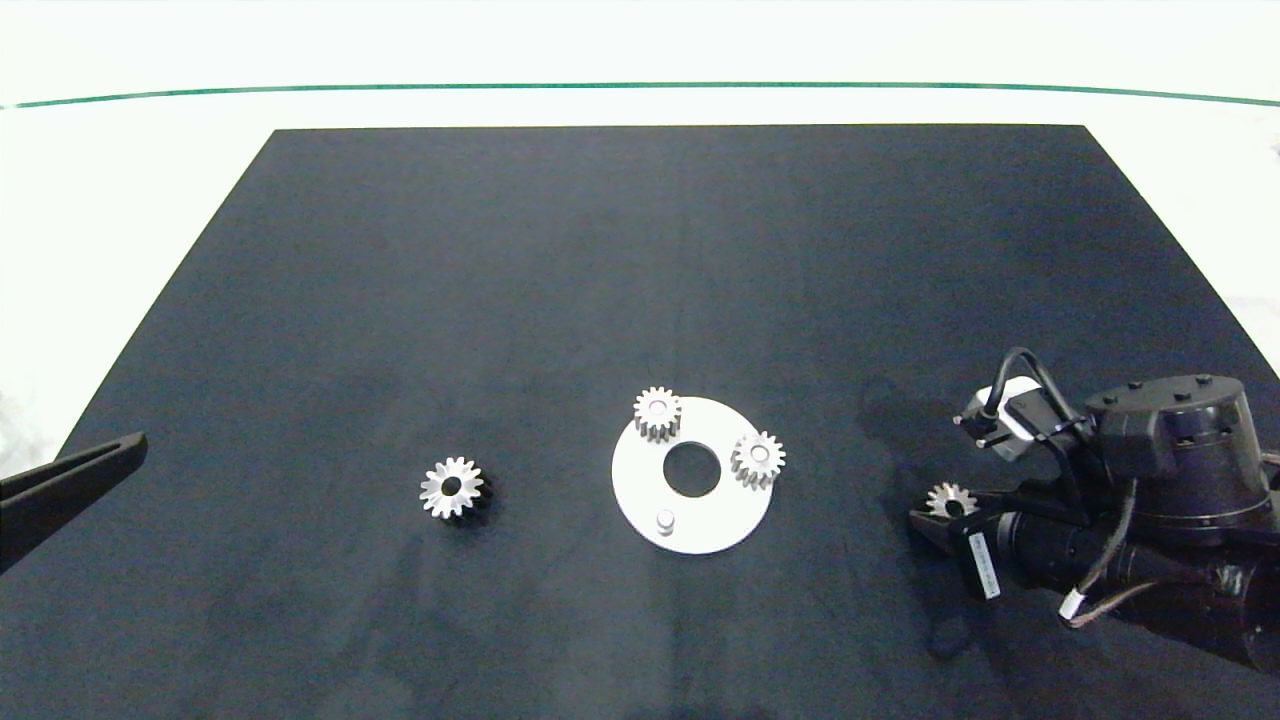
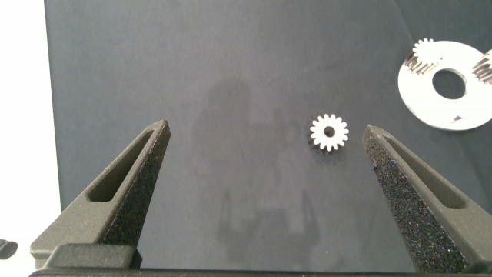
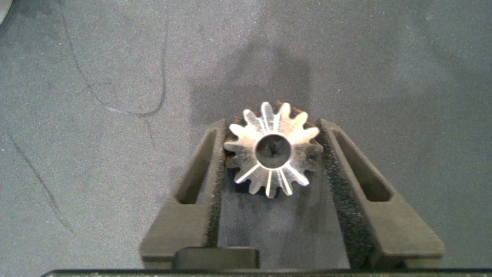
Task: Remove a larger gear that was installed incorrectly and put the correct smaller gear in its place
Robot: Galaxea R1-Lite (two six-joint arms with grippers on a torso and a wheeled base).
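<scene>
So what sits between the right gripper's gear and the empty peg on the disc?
In the head view bare black mat and part of the white disc separate the smaller gear, clamped in the right gripper, from the peg.

Gears in all: four
Larger gear [image 1: 451, 487] [image 2: 329, 133], long pointed teeth: one, loose on the mat
Smaller gear [image 1: 950, 498] [image 3: 270, 149] between right tool's fingers: one
Small gears on the disc: two [image 1: 657, 412] [image 1: 757, 459]
White disc [image 1: 700, 520] [image 2: 430, 108]: one
Bare pegs on the disc: one [image 1: 664, 520]
Dark mats: one [image 1: 640, 280]
Tools: two, left tool [image 1: 128, 447] [image 2: 265, 150], right tool [image 1: 935, 515] [image 3: 270, 165]
</scene>
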